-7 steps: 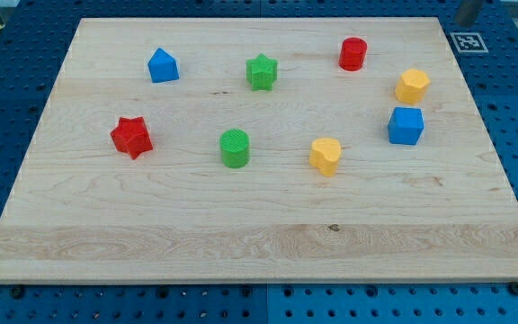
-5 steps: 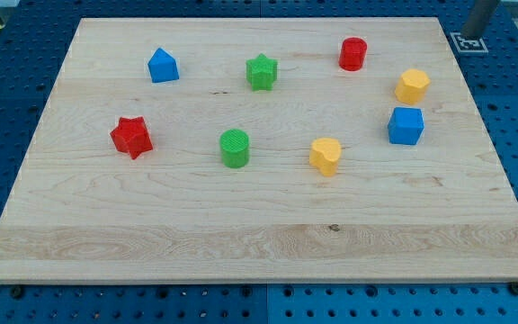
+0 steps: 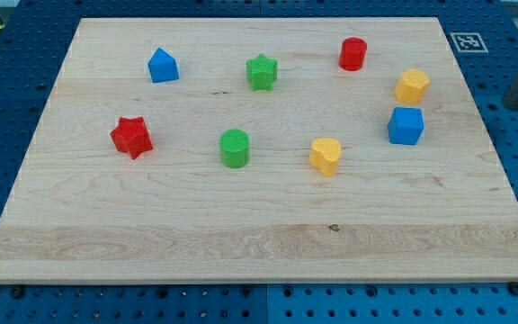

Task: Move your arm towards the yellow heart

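Note:
The yellow heart [image 3: 325, 155] lies right of the board's middle. My tip [image 3: 513, 106] is at the view's right edge, off the wooden board [image 3: 259, 243], over the blue perforated surface. It is far to the right of the heart and slightly above it. The blue cube [image 3: 406, 125] and a second yellow block [image 3: 412, 85] lie between the tip and the heart. The rod is blurred and only its lower end shows.
A red cylinder [image 3: 352, 53], a green star [image 3: 261, 71] and a blue house-shaped block [image 3: 162, 65] lie along the top. A green cylinder [image 3: 235, 148] and a red star [image 3: 131, 136] lie left of the heart. A marker tag [image 3: 467, 41] sits off the top right corner.
The rod has moved from the top right corner near the marker tag down along the view's right edge. No block has moved.

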You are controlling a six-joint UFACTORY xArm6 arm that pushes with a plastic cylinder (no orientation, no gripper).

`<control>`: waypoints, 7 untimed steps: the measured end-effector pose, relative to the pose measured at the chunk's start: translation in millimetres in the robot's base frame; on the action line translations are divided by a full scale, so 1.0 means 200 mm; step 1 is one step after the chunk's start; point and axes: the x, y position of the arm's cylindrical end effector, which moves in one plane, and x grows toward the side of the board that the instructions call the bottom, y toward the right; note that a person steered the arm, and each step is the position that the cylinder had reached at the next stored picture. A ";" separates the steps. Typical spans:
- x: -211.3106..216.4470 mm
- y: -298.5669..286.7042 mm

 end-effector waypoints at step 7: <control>0.66 -0.98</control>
